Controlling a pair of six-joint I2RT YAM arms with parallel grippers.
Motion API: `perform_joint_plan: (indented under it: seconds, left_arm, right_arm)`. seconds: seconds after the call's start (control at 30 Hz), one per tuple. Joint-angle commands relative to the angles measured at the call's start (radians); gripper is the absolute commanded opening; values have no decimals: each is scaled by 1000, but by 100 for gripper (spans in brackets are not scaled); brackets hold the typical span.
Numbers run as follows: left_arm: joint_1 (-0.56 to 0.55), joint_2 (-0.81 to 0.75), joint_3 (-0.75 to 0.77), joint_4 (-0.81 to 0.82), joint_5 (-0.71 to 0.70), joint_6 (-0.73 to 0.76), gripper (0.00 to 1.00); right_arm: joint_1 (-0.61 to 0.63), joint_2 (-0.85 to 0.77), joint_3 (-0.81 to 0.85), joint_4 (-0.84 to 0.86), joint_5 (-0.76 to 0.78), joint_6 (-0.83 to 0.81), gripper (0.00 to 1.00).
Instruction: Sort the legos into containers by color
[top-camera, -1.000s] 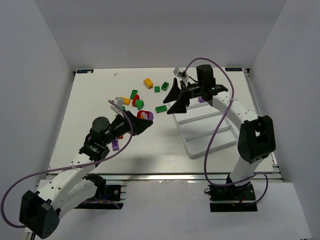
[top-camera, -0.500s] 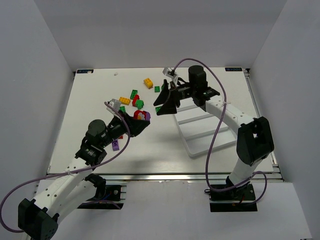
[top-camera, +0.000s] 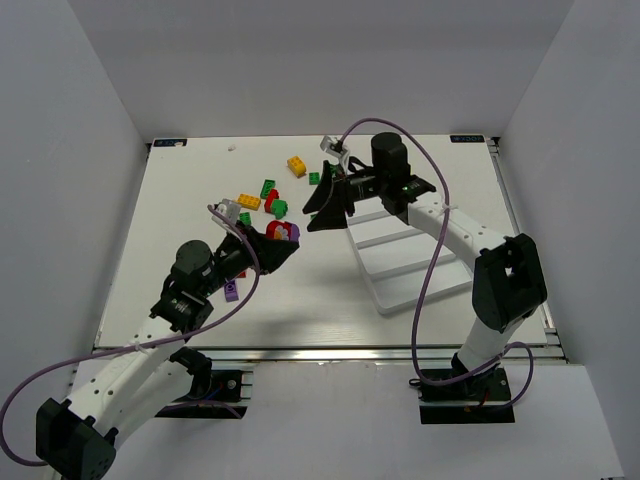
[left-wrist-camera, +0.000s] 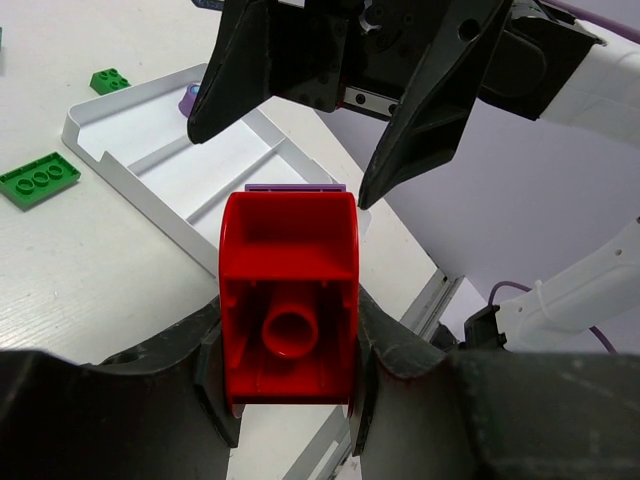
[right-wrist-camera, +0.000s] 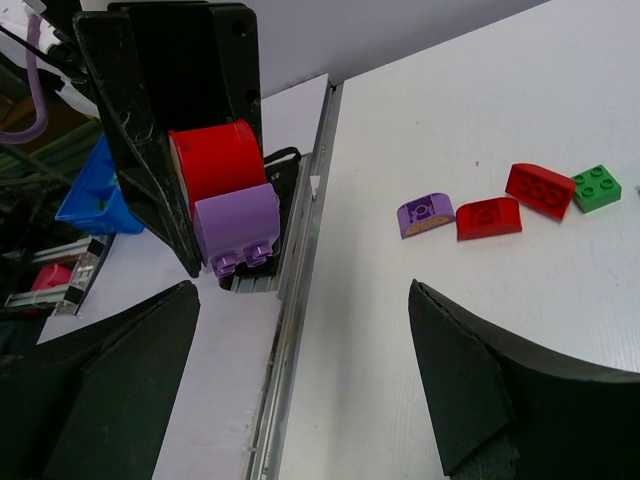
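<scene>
The right tool, spread empty, has swung from the tray toward the left tool grasping a red brick with a purple brick seemingly attached, probably to separate them.

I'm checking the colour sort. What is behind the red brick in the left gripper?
A purple brick sits against the red brick, both held in the left gripper. From the left wrist only its thin edge shows; the faces where they meet are hidden.
</scene>
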Motion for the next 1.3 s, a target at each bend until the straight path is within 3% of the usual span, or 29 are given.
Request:
perform_joint_plan:
  seconds: [0.0, 1.0, 1.27]
  left_arm:
    - [-1, -15, -12, 26, -17, 11, 4]
    - [-3, -50, -33, 40, -23, -6, 3]
    - [-3, -41, -38, 55, -17, -9, 3]
  right_arm:
    - [9, -29, 51, 15, -6, 7, 89]
    - [94, 45, 92, 99, -105, 98, 88]
    - [103, 65, 88, 196, -132, 164, 79]
